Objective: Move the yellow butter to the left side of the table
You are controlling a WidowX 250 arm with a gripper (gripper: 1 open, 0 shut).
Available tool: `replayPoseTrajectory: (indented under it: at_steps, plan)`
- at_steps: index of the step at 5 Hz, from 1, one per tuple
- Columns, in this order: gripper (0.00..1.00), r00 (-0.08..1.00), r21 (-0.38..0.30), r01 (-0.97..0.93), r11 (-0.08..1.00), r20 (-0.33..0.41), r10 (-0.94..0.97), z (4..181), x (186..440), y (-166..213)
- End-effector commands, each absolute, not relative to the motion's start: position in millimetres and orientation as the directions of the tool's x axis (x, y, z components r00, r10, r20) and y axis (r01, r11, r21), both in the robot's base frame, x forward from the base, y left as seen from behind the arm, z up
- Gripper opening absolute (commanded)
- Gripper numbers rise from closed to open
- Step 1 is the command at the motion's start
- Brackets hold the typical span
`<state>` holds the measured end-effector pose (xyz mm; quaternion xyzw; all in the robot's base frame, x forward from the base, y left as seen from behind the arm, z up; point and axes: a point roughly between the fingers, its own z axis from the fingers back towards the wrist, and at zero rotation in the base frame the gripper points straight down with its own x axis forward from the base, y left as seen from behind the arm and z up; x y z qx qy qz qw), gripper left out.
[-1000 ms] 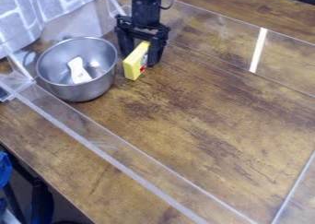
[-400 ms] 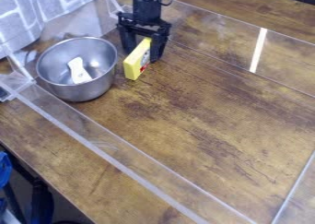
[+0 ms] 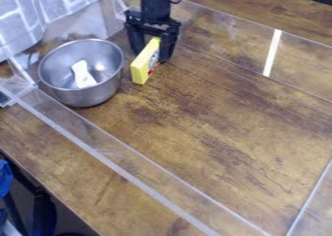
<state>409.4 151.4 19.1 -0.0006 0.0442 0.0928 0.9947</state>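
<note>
Pointing straight down at the far left, my black two-fingered gripper [image 3: 151,43] stands wide, straddling the yellow rectangular butter block [image 3: 144,62], gripping nothing.

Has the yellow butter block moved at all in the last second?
No. The yellow butter block lies in the same spot beside the round metal bowl, with the same gap between them, under the open black gripper.

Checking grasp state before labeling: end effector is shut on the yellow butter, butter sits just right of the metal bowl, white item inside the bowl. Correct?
Not quite. The camera view shows the end effector open, its jaws spread on either side of the yellow butter's upper end, not shut on it. The rest holds: the butter lies just right of the metal bowl, and a white item sits inside the bowl.
</note>
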Motion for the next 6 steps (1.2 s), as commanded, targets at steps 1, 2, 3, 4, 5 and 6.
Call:
replayPoseTrajectory:
  at_steps: [1,2,3,4,5,6]
  plan:
    - [1.00,0.979,0.001,-0.188,0.982,-0.085,0.187,19.0,405.2,162.7]
    - [1.00,0.978,0.001,-0.189,0.982,-0.084,0.188,18.4,407.2,164.3]
    - [1.00,0.978,0.000,-0.190,0.982,-0.084,0.189,18.2,409.0,165.9]
    - [1.00,0.978,0.000,-0.191,0.982,-0.084,0.190,17.9,411.0,167.5]
    - [1.00,0.978,-0.001,-0.192,0.981,-0.085,0.191,17.9,412.7,168.7]
    - [1.00,0.978,-0.002,-0.192,0.981,-0.086,0.192,17.6,414.5,170.0]
